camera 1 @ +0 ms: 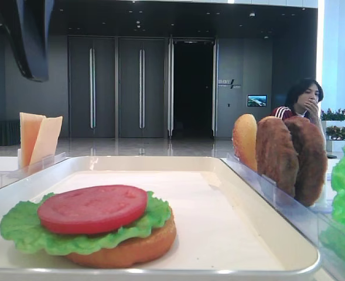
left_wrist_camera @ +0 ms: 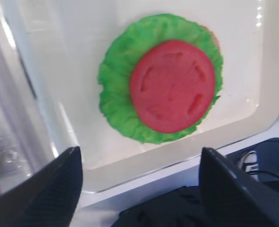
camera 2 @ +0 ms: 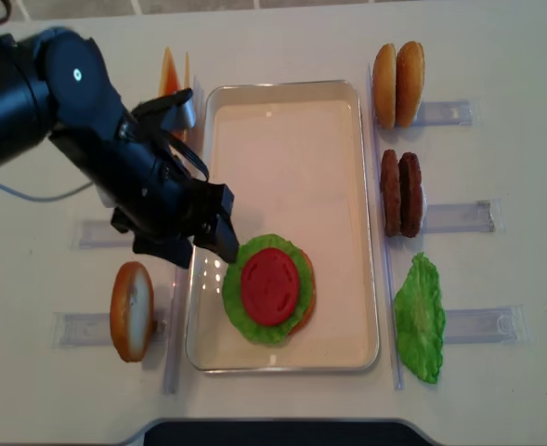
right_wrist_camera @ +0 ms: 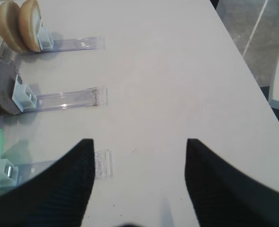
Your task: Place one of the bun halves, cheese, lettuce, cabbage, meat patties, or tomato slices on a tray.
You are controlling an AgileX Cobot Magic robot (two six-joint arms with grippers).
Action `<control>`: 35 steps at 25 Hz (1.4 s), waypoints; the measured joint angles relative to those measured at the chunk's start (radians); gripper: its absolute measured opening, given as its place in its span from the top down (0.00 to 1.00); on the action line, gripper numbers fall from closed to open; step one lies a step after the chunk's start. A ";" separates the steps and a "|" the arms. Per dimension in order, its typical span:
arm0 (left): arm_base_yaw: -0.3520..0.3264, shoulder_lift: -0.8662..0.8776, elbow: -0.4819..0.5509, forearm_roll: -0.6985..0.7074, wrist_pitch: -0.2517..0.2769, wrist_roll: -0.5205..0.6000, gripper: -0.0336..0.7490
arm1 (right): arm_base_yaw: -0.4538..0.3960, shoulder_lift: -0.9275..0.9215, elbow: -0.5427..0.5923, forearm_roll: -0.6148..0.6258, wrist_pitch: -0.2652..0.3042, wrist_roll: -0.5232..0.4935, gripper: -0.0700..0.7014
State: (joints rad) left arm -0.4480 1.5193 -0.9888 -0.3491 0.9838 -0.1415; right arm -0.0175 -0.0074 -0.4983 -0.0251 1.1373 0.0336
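Showing the tray (camera 2: 282,353) stack whole overhead, left claw (left_wrist_camera: 139,165) wide above tomato slice (left_wrist_camera: 171,85), right claw (right_wrist_camera: 139,165) wide.

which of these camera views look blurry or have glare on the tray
Left wrist view: soft overall, tomato slice and lettuce smeared, bright glare along the tray rim. Low exterior view: stack sharp, background person soft. Overhead view: crisp, mild sheen on the tray floor. Right wrist view: slightly hazy, claw fingers dark.
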 joint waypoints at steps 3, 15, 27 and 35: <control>0.000 -0.003 -0.082 0.109 0.114 -0.055 0.22 | 0.000 0.000 0.000 0.000 0.000 0.000 0.35; 0.000 -0.014 -0.187 0.281 0.230 -0.122 0.22 | 0.000 0.000 0.000 0.000 0.000 0.000 0.35; 0.218 -0.026 -0.187 0.361 0.232 -0.016 0.22 | 0.000 0.000 0.000 0.000 0.000 0.000 0.35; 0.397 -0.056 -0.187 0.401 0.233 0.040 0.22 | 0.000 0.000 0.000 0.000 0.000 0.000 0.35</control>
State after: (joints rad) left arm -0.0509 1.4638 -1.1755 0.0523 1.2168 -0.1013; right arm -0.0175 -0.0074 -0.4983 -0.0251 1.1373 0.0336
